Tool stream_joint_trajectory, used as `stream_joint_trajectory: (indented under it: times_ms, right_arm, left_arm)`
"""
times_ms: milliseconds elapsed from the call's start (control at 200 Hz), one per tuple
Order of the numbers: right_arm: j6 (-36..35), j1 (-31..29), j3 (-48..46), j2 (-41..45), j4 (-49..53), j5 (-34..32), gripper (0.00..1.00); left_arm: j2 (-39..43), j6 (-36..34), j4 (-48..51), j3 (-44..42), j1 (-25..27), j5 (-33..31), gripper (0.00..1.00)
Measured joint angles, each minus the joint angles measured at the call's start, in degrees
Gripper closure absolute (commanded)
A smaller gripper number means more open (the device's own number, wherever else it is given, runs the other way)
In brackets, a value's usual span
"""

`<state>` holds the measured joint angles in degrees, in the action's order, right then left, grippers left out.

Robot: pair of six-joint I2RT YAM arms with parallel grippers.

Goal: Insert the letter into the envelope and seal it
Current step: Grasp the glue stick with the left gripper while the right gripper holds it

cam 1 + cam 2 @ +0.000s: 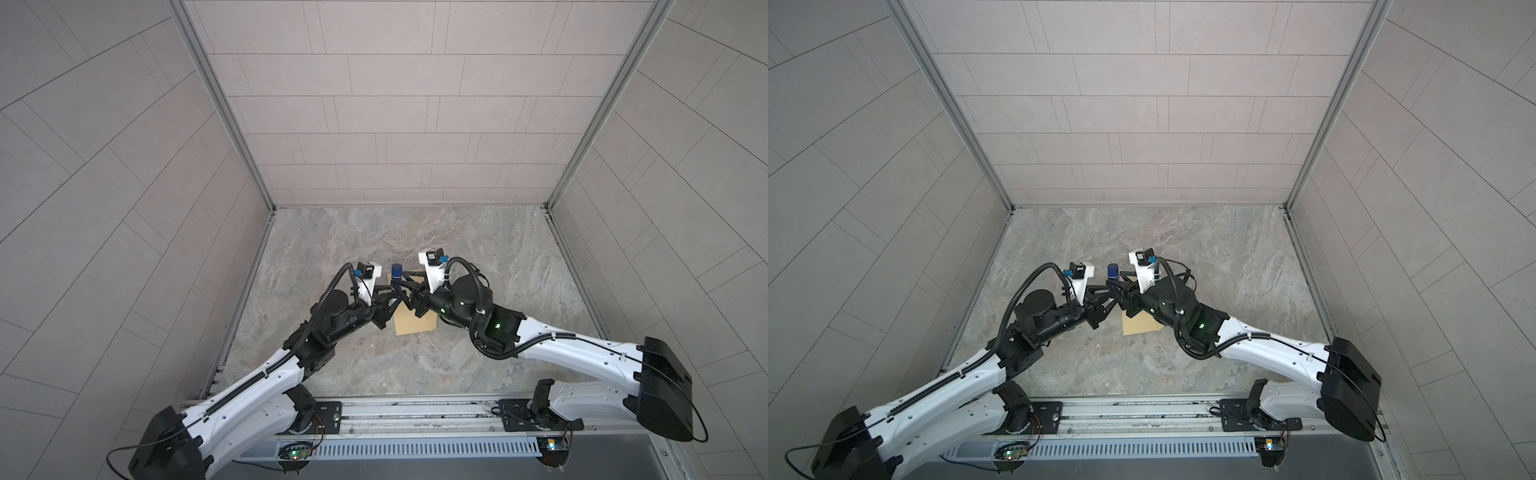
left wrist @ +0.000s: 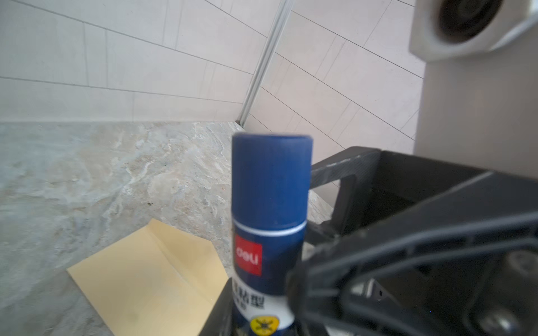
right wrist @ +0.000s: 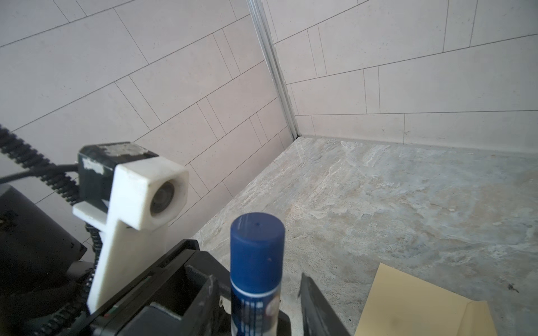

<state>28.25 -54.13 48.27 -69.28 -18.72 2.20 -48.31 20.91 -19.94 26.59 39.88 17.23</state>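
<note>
Envelope [image 1: 415,324] [image 1: 1140,325]: lying flat on the marble table [image 1: 478,249] near its middle, just below the two grippers and partly covered by them in both top views. Showing up again in the left wrist view as a plain mustard-tan envelope [image 2: 145,285], with a crease running across one end and a paler flap spreading flat on the table past it.

Reaching in from the near-left corner with the left arm [image 1: 249,382], wrist turning toward the centre. Gripping the lower body of the glue stick [image 1: 397,271] with the left gripper [image 1: 390,296]: pressing one finger [image 2: 217,315] against the stick's side in the left wrist view, with the opposite finger out of sight behind the right gripper's black frame. Holding the stick upright and clear of the table, blue cap on top, red label facing the left wrist camera [image 3: 145,197], above the envelope.

Meeting the stick from the other side with the right gripper [image 1: 409,287]: jaws standing apart, wider than the stick, leaving a plain gap between one finger [image 3: 317,308] and the blue body in the right wrist view, so not clamping anything. Stretching in from the near-right corner with the right arm [image 1: 561,345], its wrist hanging over the envelope's right-hand part
</note>
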Motion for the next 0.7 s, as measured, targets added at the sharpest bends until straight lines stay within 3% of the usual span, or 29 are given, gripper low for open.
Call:
stream_joint_trajectory:
  times_ms: [110, 190, 440, 701]
  right_arm:
    - [-3.74, 3.10, 4.09, 4.15, 9.57, 2.36, 0.11]
    - [-6.19, 5.62, 7.96, 6.51, 16.39, 4.85, 0.06]
    - [-10.71, 9.84, 20.44, 5.81, 37.73, 12.09, 0.04]
    - [-11.54, 11.82, 22.99, 1.60, 49.07, 17.03, 0.11]
  left_arm:
    - [2.12, -4.07, 2.19, 0.00, 0.00, -2.16, 1.00]
    - [2.58, -7.21, 3.10, 0.00, 0.00, -3.37, 1.00]
    - [-1.66, -18.67, 3.78, 0.09, 1.01, -5.14, 1.00]
    - [-3.69, -31.89, 0.50, -0.83, 5.33, -8.13, 1.00]
